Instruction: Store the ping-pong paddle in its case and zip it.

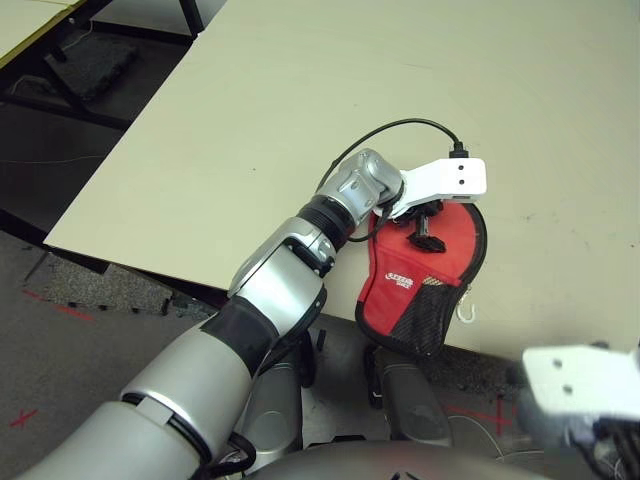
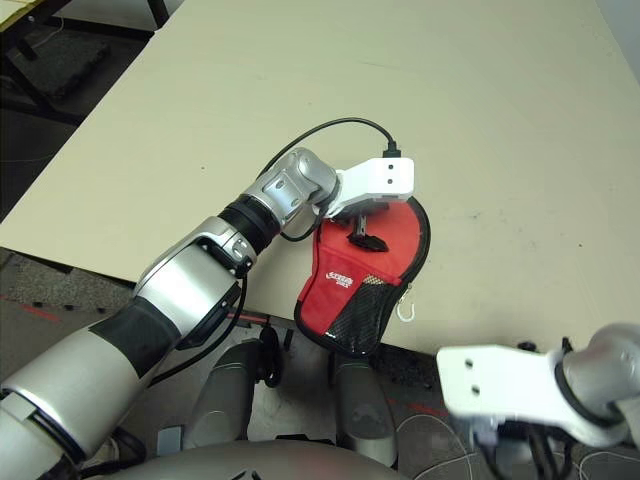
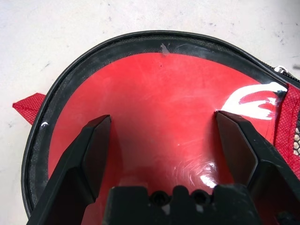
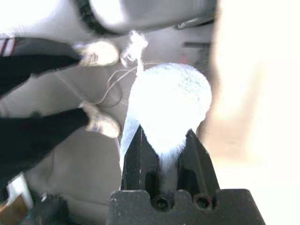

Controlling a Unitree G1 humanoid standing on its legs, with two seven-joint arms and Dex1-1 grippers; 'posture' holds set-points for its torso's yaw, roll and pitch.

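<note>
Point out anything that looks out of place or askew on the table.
The case lies at the near edge of the table, its mesh-pocket end overhanging. The right hand, off the table, is shut on a white fluffy thing unrelated to zipping.

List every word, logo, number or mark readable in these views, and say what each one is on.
White logo on the red fabric paddle-shaped case, just above its black mesh pocket: too small and blurred to read.
White shape on the same case close up in the left wrist view: glare, not print.
Red crosses on the grey floor: marks only, no text.
No other text or numbers are legible.
</note>
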